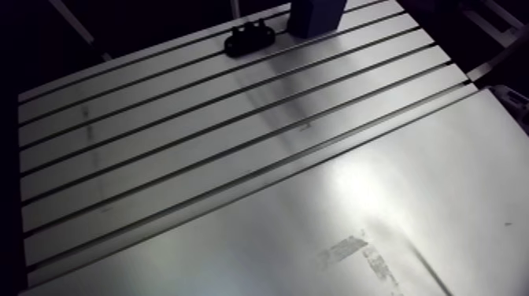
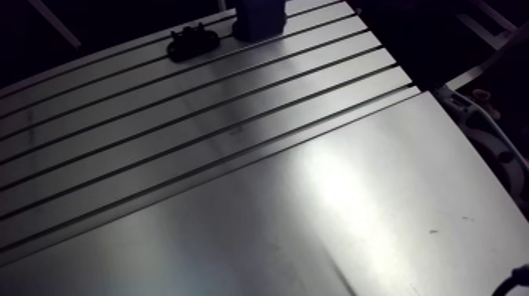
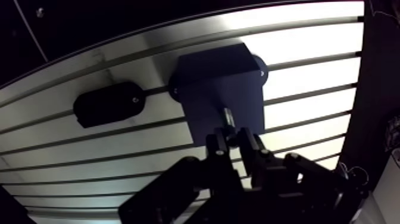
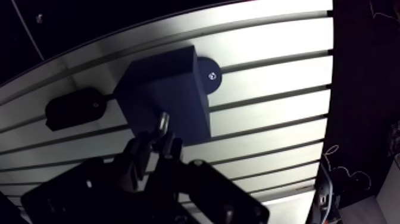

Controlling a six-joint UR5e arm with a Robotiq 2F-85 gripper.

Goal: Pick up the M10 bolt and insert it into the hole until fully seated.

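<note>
A small metal bolt is pinched between the two fingertips of the robot gripper, which is closed on it. The bolt points away from the gripper toward the face of a dark blue block directly beyond it, probably so that its shank lines up with the hole it must enter. The block stands near the far edge of the slotted table, and in the arm view its top is cut off. A flat black holder, perhaps a rack for parts, lies just beside the block along the same far edge. A round black part peeks out from behind the block. The hole itself cannot be made out on the dark block face, and it is unclear whether the bolt tip touches the block. The bolt's head is hidden between the fingers. The gripper does not show in the arm view.
</note>
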